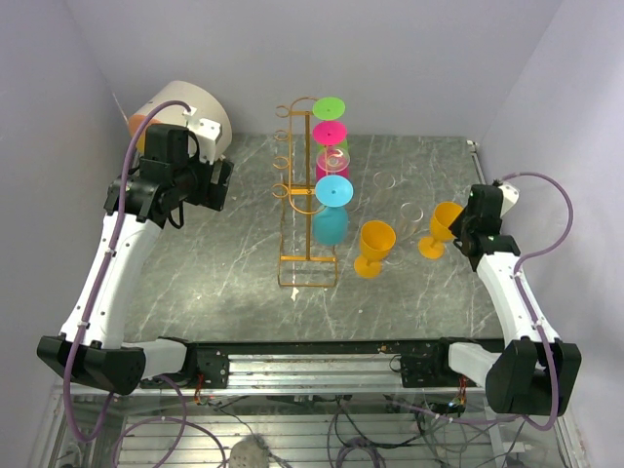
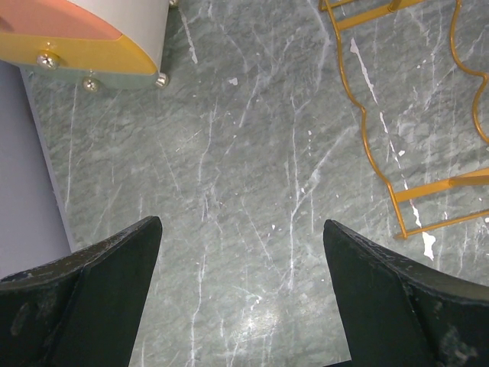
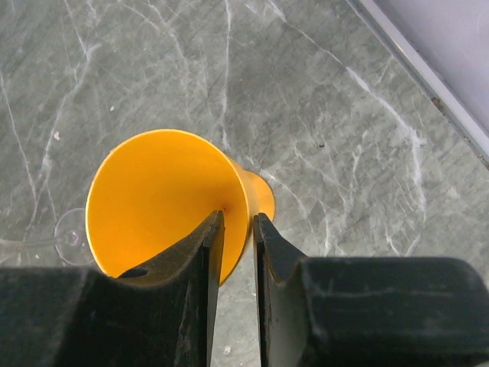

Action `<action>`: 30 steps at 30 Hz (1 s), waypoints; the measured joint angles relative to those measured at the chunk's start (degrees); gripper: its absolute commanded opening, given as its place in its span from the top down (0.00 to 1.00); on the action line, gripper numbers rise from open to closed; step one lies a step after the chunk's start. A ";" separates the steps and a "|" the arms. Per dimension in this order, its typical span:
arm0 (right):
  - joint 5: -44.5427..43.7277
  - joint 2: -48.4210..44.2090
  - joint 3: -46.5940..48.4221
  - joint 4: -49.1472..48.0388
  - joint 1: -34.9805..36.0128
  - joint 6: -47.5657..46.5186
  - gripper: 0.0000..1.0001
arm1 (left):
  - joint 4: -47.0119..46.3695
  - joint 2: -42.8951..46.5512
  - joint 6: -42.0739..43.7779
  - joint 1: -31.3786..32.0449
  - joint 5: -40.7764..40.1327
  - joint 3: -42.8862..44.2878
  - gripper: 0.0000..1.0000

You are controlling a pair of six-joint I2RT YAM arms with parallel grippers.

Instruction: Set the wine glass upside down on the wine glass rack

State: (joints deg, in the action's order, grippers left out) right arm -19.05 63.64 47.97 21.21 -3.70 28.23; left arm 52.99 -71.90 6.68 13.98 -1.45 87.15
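Note:
The golden wire wine glass rack (image 1: pixel 304 210) stands mid-table with a green, a pink and a cyan glass hanging upside down on its right side. Its base shows in the left wrist view (image 2: pixel 428 206). An orange wine glass (image 1: pixel 444 226) stands upright at the right. My right gripper (image 1: pixel 462 234) is closing on its rim wall: in the right wrist view the gripper (image 3: pixel 238 218) has one finger inside the orange bowl (image 3: pixel 153 191) and one outside. A second orange glass (image 1: pixel 374 248) stands nearer the rack. My left gripper (image 1: pixel 219 183) hangs open and empty above the bare tabletop (image 2: pixel 243 229).
A white and orange drum-like object (image 1: pixel 185 112) sits at the back left, also in the left wrist view (image 2: pixel 92 38). Clear glassware (image 1: pixel 395 195) lies behind the orange glasses; part of it shows in the right wrist view (image 3: pixel 69 233). The side wall is close on the right.

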 measured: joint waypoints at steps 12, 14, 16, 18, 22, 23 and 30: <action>1.38 -1.79 -1.60 1.49 -0.09 0.17 1.00 | 0.00 0.00 -0.09 0.00 -0.07 0.02 0.02; 1.31 -3.17 -1.20 2.91 -0.09 0.09 1.00 | 0.24 -0.13 -0.09 0.00 -1.18 0.48 0.01; 0.90 -4.96 0.09 4.37 -0.09 0.04 1.00 | 0.96 -0.79 -0.11 0.00 -2.99 2.45 0.01; -0.48 -7.08 3.52 5.68 -0.09 -0.09 1.00 | 1.60 -1.62 -0.11 0.00 -4.55 5.38 0.01; -2.84 -9.55 10.75 5.01 -0.09 -0.31 1.00 | 3.26 -3.13 -0.61 -0.04 -5.60 13.66 0.00; -3.28 -10.51 12.44 3.45 -0.09 -0.39 1.00 | 3.50 -3.43 -0.94 -0.09 -5.42 15.69 0.01; -0.70 -10.25 23.30 -12.22 -0.11 -2.10 1.00 | 6.51 -7.65 -4.92 -1.84 4.87 32.02 0.04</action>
State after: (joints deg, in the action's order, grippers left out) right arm -19.75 53.39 71.26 8.99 -3.81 26.13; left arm 59.51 -79.55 1.76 12.14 3.42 119.17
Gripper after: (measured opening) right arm 0.011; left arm 0.965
